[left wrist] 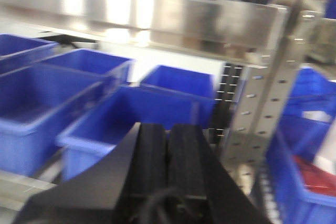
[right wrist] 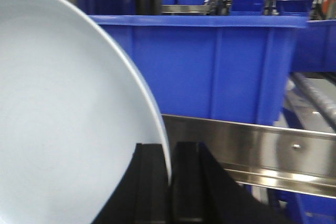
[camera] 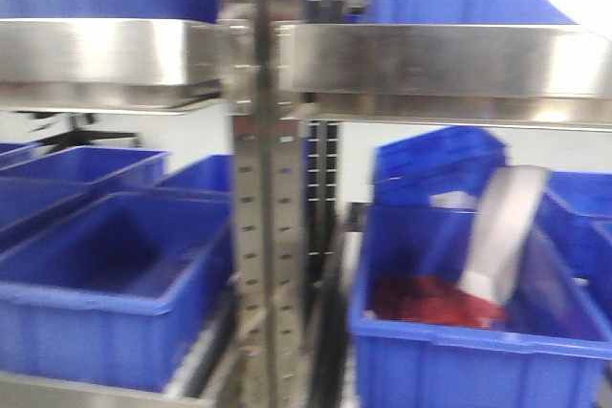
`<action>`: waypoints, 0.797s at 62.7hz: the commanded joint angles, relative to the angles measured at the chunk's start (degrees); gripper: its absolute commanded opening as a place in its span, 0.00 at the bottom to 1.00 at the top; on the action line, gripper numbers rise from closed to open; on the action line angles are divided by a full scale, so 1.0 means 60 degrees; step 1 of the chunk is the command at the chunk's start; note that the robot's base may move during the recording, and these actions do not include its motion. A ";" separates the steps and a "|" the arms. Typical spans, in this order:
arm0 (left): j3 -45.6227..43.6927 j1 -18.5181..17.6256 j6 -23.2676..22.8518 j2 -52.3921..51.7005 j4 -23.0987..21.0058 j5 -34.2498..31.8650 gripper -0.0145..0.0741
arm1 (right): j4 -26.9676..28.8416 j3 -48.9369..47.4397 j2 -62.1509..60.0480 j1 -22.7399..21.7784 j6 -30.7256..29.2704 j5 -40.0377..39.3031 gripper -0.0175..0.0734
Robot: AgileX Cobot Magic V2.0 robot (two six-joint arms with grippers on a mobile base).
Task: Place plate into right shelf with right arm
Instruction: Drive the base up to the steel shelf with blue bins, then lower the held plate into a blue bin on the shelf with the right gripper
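The left tool [left wrist: 167,129] has its two black fingers pressed flat together with nothing between them. It hangs in front of a lower rack level lined with open blue bins [left wrist: 157,103]. The right tool [right wrist: 169,150] pinches the rim of the plate [right wrist: 63,103] between its fingers.

The plate stands on edge, nearly upright. Its hollow, glossy face is turned to the left of the wrist camera. Its rim sweeps in an arc from the upper left down into the grip.

Just beyond the plate, slightly lower, runs the shiny steel front beam of the right shelf [right wrist: 252,150]. A large blue crate [right wrist: 210,66] sits on that shelf behind the beam. More steel racks with blue bins fill the room farther back.

The front view is blurred. It shows a left shelf beam [camera: 105,50], a perforated steel upright [camera: 258,236], then the right shelf's beam. Below the right shelf, a blue bin holds red contents [camera: 430,303] and a pale tilted object [camera: 507,226]. A white curved patch in the top right corner appears to be the plate, above the shelf. Only the right wrist view shows the grip.
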 commanded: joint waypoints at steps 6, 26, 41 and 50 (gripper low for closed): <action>0.0098 -0.0019 -0.0067 -0.0098 -0.0078 -0.0861 0.02 | 0.0048 -0.0277 0.0046 -0.0048 -0.0036 -0.0898 0.25; 0.0098 -0.0019 -0.0067 -0.0098 -0.0078 -0.0861 0.02 | 0.0048 -0.0277 0.0046 -0.0048 -0.0036 -0.0898 0.25; 0.0098 -0.0019 -0.0067 -0.0098 -0.0078 -0.0861 0.02 | 0.0048 -0.0277 0.0046 -0.0048 -0.0036 -0.0898 0.25; 0.0098 -0.0019 -0.0067 -0.0098 -0.0078 -0.0861 0.02 | 0.0048 -0.0277 0.0046 -0.0048 -0.0036 -0.0898 0.25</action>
